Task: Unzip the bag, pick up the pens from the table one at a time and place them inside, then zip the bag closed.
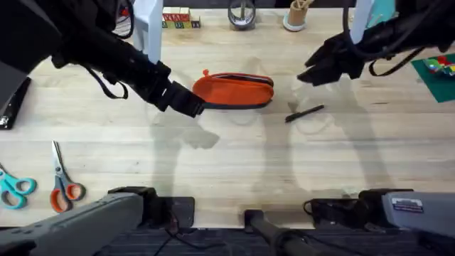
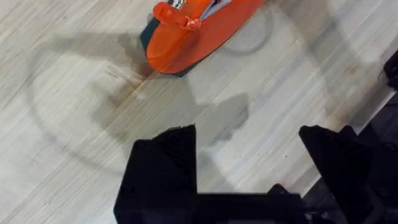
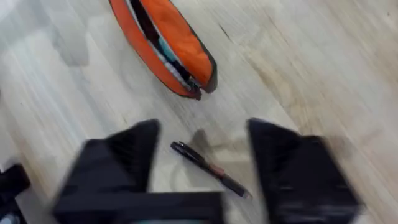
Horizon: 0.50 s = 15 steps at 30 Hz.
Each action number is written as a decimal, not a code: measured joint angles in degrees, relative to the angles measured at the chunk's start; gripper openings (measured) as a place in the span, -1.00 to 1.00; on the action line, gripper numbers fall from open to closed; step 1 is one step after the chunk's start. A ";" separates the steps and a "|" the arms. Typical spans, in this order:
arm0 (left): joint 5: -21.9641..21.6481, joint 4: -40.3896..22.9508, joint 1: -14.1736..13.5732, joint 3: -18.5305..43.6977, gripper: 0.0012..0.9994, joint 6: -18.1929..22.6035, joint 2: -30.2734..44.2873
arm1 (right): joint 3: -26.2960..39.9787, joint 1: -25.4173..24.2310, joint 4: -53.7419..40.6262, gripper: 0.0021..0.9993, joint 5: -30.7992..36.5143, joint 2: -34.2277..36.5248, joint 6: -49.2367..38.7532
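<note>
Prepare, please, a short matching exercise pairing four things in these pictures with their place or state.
Things:
1. orange pencil pouch
2. black pen
3. scissors
4. left gripper

Places or states:
A. lying on the table to the right of the pouch
B. open, close to the pouch's left end
C. unzipped, near the table's middle
D. at the table's left near edge

Pairs: 1-C, 2-A, 3-D, 4-B

Robot lab bench, wood-grain table [image 1: 213, 156], scissors [image 1: 62, 186], toy blocks [image 1: 178, 18], tape roll [image 1: 242, 16]
</note>
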 joint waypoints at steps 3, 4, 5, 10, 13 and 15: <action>0.00 0.00 0.00 0.00 0.99 0.00 0.00 | 0.00 0.00 1.38 -0.87 0.01 1.04 -1.54; 0.00 0.00 0.00 0.00 0.99 0.00 0.00 | 0.00 0.00 2.00 -0.93 0.02 1.27 -1.93; 0.00 0.00 0.00 0.00 0.99 0.00 0.00 | 0.00 0.00 2.57 -0.94 0.00 1.40 -2.41; 0.00 0.00 0.00 -0.06 0.99 0.00 0.00 | 0.00 0.06 3.95 -0.94 0.01 1.83 -6.23; 0.00 0.00 0.00 -0.07 0.99 0.00 0.00 | 0.00 0.36 4.46 -0.94 -0.25 2.69 -9.22; 0.00 0.00 0.00 -0.07 0.99 0.00 0.00 | 0.00 0.65 4.48 -0.94 -1.21 3.55 -11.15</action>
